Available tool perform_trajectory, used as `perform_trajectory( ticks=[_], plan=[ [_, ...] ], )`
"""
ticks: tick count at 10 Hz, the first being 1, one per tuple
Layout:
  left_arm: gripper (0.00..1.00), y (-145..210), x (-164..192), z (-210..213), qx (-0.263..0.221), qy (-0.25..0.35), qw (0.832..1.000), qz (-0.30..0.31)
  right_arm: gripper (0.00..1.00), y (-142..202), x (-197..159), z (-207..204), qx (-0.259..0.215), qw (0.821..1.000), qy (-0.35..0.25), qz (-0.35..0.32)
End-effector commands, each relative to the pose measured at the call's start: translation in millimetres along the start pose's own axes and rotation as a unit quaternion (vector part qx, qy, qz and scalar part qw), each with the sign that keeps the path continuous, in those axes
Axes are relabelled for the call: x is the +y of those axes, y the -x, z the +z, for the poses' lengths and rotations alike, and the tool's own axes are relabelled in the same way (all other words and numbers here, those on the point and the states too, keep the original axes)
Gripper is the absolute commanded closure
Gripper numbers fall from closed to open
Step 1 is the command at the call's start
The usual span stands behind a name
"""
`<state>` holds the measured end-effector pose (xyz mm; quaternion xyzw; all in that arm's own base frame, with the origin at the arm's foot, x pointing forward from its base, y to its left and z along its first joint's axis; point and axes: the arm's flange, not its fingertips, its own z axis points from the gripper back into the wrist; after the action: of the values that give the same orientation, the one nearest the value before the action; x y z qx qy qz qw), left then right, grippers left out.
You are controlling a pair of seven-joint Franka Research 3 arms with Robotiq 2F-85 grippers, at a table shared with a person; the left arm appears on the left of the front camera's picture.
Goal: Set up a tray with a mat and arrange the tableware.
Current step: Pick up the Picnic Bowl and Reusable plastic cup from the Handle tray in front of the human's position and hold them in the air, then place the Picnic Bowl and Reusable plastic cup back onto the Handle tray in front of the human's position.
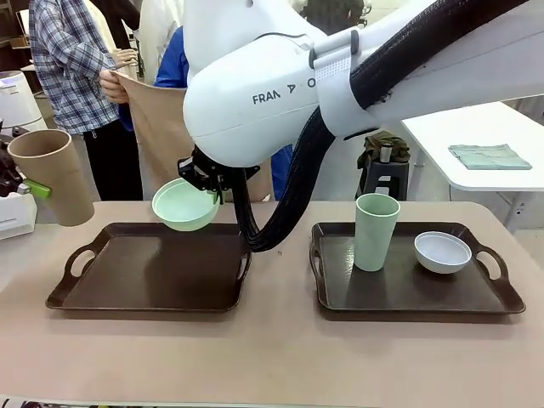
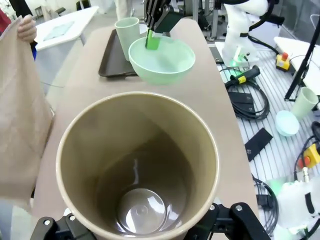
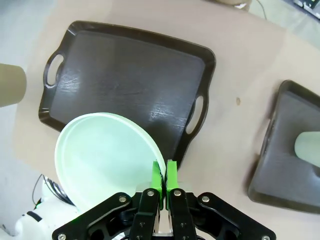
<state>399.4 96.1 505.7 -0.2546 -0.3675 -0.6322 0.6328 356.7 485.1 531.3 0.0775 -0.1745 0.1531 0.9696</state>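
Hanging at centre-left of the front frame, the right tool was clamped on the rim of the mint bowl. It held the bowl in the air over the far edge of the left tray, whose floor lay bare. Through the right wrist camera I could see the green pads pressed together with the bowl's wall between them.

At the far left edge of the frame, the left tool gripped the tan cup, its jaws spread wide around the side. The cup was mouth up, slightly tilted, and raised off the worktop.

On the right tray, lower right, the green cup stood upright. The white bowl sat near it on the right, not touching it.

In the upper left, behind the worktop, a person held up a tan mat by its top edge.
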Motion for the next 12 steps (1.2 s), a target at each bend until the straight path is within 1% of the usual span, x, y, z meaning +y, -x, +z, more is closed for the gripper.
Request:
perform_trajectory(
  ticks=[1, 12],
  plan=[
    [0.63, -2.4, -1.2, 0.8, 0.001, -0.002, 1.0, -0.011, 1.0, 2.3, -1.7, 1.4, -0.003, 1.0, 0.001, 0.0],
    [0.63, -2.4, -1.2, 0.8, 0.001, -0.002, 1.0, -0.011, 1.0, 2.3, -1.7, 1.4, -0.003, 1.0, 0.001, 0.0]
  ],
)
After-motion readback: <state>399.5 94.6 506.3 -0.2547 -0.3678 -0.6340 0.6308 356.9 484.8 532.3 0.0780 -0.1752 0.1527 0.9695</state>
